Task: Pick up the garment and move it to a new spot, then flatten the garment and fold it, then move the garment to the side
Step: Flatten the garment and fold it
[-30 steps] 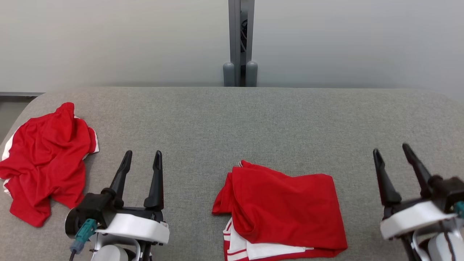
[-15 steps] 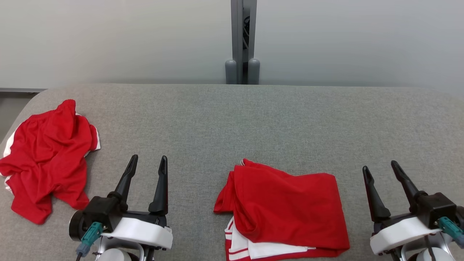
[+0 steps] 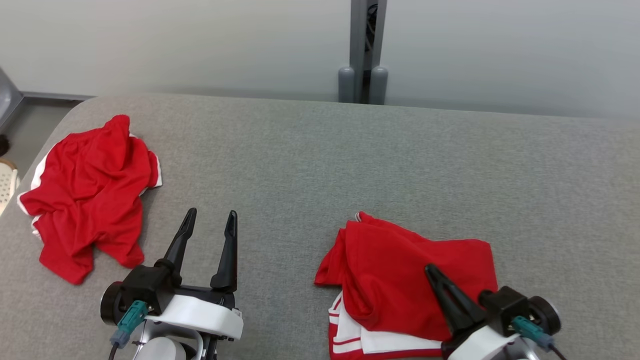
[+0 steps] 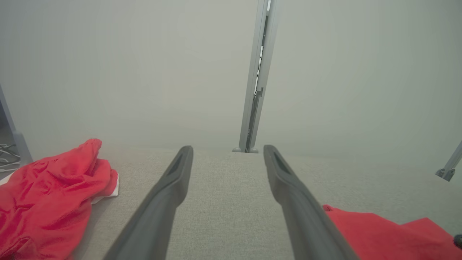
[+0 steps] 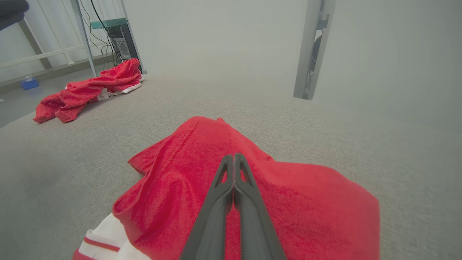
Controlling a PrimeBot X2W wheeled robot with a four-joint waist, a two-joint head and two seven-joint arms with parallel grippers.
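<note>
Brings the right end effector [image 3: 431, 271] in from the far right, fingers now pressed shut above the folded red cloth garment with white striped trim [image 3: 395, 260] at the near edge of the grey fabric-covered counter [image 3: 350, 165]. Keeps the left end effector [image 3: 210, 215] spread wide, apart from it.

Two red garments [image 3: 90, 195] [image 3: 400, 265], two hands [image 3: 211, 214] [image 3: 430, 270], one grey table [image 3: 350, 165]

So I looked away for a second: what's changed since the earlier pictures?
The right gripper swung inward from beside the folded red garment to over it and shut; no cloth shows between its fingers. The head camera also shifted. The left gripper stays open, and both that garment and the crumpled red garment lie as before.
</note>
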